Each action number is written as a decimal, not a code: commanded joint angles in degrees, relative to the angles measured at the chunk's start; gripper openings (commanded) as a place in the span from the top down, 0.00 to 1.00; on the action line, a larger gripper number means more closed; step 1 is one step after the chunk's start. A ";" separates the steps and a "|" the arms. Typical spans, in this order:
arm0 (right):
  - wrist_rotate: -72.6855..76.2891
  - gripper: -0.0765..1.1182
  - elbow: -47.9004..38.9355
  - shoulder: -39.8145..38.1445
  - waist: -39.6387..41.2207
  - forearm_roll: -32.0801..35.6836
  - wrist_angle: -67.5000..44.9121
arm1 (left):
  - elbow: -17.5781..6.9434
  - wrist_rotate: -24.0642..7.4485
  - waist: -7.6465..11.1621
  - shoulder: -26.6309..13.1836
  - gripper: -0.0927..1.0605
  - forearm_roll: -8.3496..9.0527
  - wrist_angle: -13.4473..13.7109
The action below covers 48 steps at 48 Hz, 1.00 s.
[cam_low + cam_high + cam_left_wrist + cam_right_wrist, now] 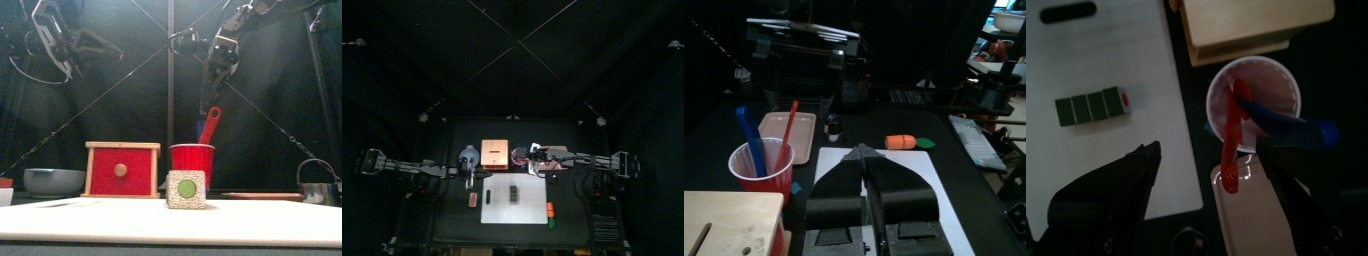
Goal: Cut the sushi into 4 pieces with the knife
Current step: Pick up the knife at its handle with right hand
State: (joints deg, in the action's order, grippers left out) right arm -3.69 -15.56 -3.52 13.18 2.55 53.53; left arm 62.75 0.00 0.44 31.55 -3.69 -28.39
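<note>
The dark green sushi roll (513, 195) lies whole on the white cutting board (531, 208); the front view shows its end (186, 190) and the right wrist view its blocks (1093, 107). Behind it, a red cup (191, 158) holds a red knife (1232, 140) and a blue knife (1293, 125). My right gripper (1207, 160) hangs open high above the cup (1256, 92), with the red knife's handle in line between its jaws, apart from them. My left gripper (867, 152) is shut on nothing, raised at the left (469, 168), near the wooden box.
The wooden box (493, 153) with its red drawer front (122, 170) stands beside the cup. A pink tray (788, 135) lies to the right of the cup. A blue-grey bowl (54, 181) sits far left and a metal cutter (317, 188) far right. An orange toy (902, 142) lies off the board.
</note>
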 commanded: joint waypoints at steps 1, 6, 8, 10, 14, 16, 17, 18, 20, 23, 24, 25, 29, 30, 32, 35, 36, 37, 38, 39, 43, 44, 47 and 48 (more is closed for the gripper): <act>-0.18 0.07 2.72 0.97 0.09 1.93 1.93 | -0.70 -0.09 0.09 -0.09 0.63 -0.09 -0.53; -0.35 0.08 3.87 2.72 0.18 3.78 3.96 | -0.35 -0.09 0.09 -0.09 0.63 -0.09 -0.44; -0.44 0.08 4.48 3.43 0.18 4.39 4.83 | -0.26 -0.09 0.09 -0.09 0.63 -0.09 -0.44; -0.44 0.08 4.92 3.96 0.18 4.83 5.27 | -0.09 -0.09 0.09 -0.09 0.63 -0.09 -0.53; -0.53 0.11 5.62 5.01 0.18 5.19 6.24 | 0.09 -0.09 0.09 0.00 0.63 -0.09 -0.44; -0.62 0.12 5.89 5.45 0.35 5.19 6.68 | 0.09 -0.09 0.09 -0.09 0.63 -0.09 -0.53; -0.62 0.13 6.06 5.63 0.35 5.27 6.94 | 0.09 -0.09 0.09 0.00 0.63 -0.09 -0.53; -0.62 0.15 6.06 5.80 0.35 5.27 7.12 | 0.18 -0.09 0.09 0.00 0.63 -0.09 -0.44; -0.70 0.19 6.15 6.06 0.35 5.27 7.47 | 0.26 -0.09 0.09 0.00 0.63 -0.09 -0.53; -0.70 0.24 6.24 6.33 0.44 5.27 7.38 | 0.44 -0.09 0.09 0.09 0.63 -0.09 -0.53; -0.70 0.26 6.24 6.33 0.44 5.27 7.47 | 0.53 -0.09 0.00 0.09 0.63 -0.09 -0.44; -0.70 0.29 6.24 6.42 0.44 5.27 7.47 | 0.62 -0.09 0.00 0.09 0.63 -0.09 -0.44; -0.70 0.38 6.42 6.50 0.44 5.27 8.00 | 0.79 -0.09 -0.18 0.26 0.63 -0.09 -0.44; -0.70 0.41 6.42 6.50 0.44 5.27 8.17 | 0.88 -0.09 -0.18 0.26 0.63 -0.09 -0.53; -0.62 0.47 6.59 6.59 0.62 5.36 8.44 | 0.88 -0.09 -0.18 0.44 0.63 -0.09 -0.53; -0.62 0.54 6.94 6.59 0.70 5.27 8.44 | 0.97 -0.18 -0.18 0.53 0.63 -0.09 -0.53; -0.70 0.56 7.29 6.59 0.70 5.27 8.53 | 0.97 -0.18 -0.18 0.62 0.63 -0.09 -0.44; -0.62 0.58 7.47 6.59 0.70 5.27 8.53 | 0.97 -0.18 -0.26 0.62 0.63 -0.09 -0.53; -0.70 0.61 7.73 6.59 0.70 5.27 8.61 | 0.97 -0.18 -0.26 0.62 0.63 -0.09 -0.44; -0.70 0.63 8.00 6.59 0.70 5.27 8.70 | 0.97 -0.18 -0.26 0.70 0.63 -0.09 -0.44; -0.70 0.72 9.23 6.59 0.79 5.27 9.76 | 0.97 -0.26 -0.35 0.79 0.63 -0.09 -0.53; -0.70 0.73 9.58 6.59 0.79 5.19 10.11 | 0.97 -0.26 -0.26 0.88 0.63 -0.09 -0.53; -0.70 0.78 10.90 6.42 1.05 5.01 11.43 | 0.97 -0.26 -0.26 0.97 0.63 -0.09 -0.53; -0.70 0.80 11.43 6.33 1.05 5.10 12.04 | 1.05 -0.26 -0.26 1.05 0.63 -0.09 -0.53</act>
State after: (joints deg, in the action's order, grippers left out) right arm -4.31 -6.94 4.22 13.89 7.73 64.25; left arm 64.42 -0.18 0.26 32.34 -3.69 -28.39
